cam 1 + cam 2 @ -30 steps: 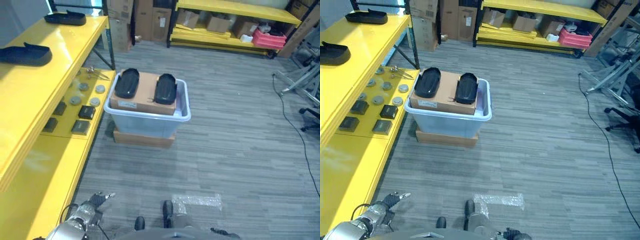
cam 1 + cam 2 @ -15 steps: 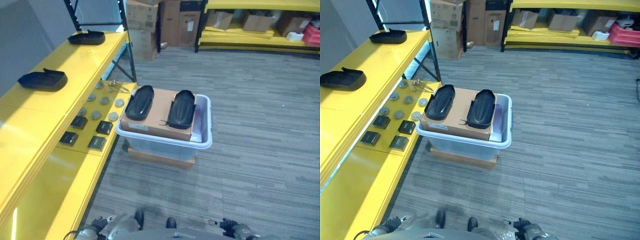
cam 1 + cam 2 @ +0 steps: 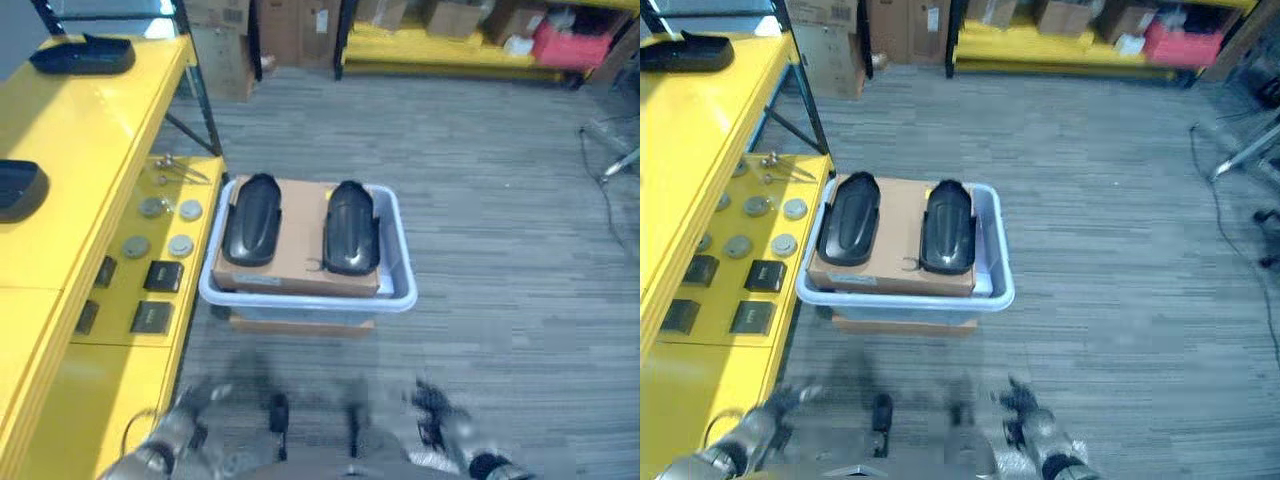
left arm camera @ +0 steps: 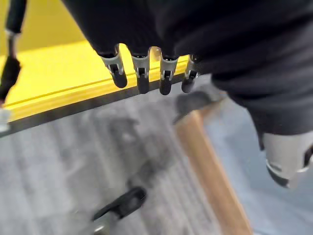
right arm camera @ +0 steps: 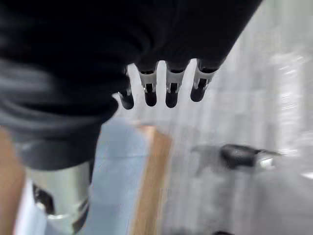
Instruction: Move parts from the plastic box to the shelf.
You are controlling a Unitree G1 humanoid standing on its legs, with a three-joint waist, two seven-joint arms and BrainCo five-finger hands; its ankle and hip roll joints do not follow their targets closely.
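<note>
Black parts [image 3: 300,227] well beyond fingers [image 4: 141,73]

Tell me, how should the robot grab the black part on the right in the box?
Probably from above, by its long sides. The right part lies flat on a cardboard box inside the plastic box, long and narrow, with clear space on each side for fingers and thumb.

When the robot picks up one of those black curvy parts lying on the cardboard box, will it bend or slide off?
The left black part looks like a moulded shell, so probably stiff and light. Its glossy, rounded top may be slippery. It lies loose on the cardboard box, so a push would likely slide it.
</note>
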